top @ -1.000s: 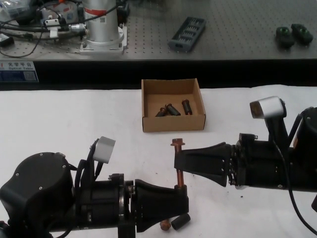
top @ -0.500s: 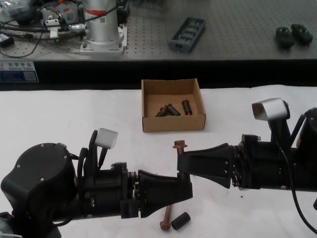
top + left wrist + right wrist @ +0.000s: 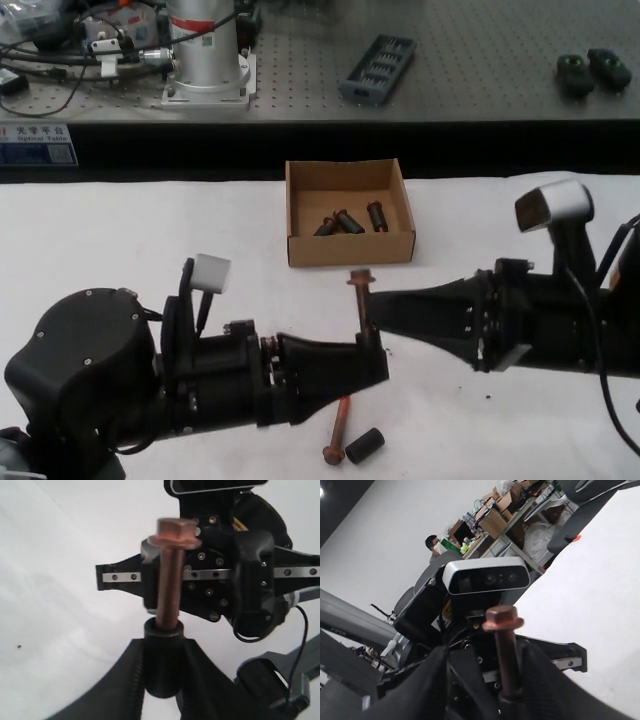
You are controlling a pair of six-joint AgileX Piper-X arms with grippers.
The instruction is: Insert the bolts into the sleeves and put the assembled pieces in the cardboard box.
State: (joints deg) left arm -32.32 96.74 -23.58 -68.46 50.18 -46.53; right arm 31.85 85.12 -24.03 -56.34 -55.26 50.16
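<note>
Left pincer [image 3: 162,672] clamped on sleeve [image 3: 162,647] | bolt [image 3: 169,580] upright, tip in sleeve, head above pincer | right pincer [image 3: 372,318] at shaft, grip cannot be told | box [image 3: 350,250] beyond both.

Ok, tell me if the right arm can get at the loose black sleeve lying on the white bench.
Probably yes: bare bench lies between the right arm and the loose black sleeve, though the left arm hangs close beside it.
</note>
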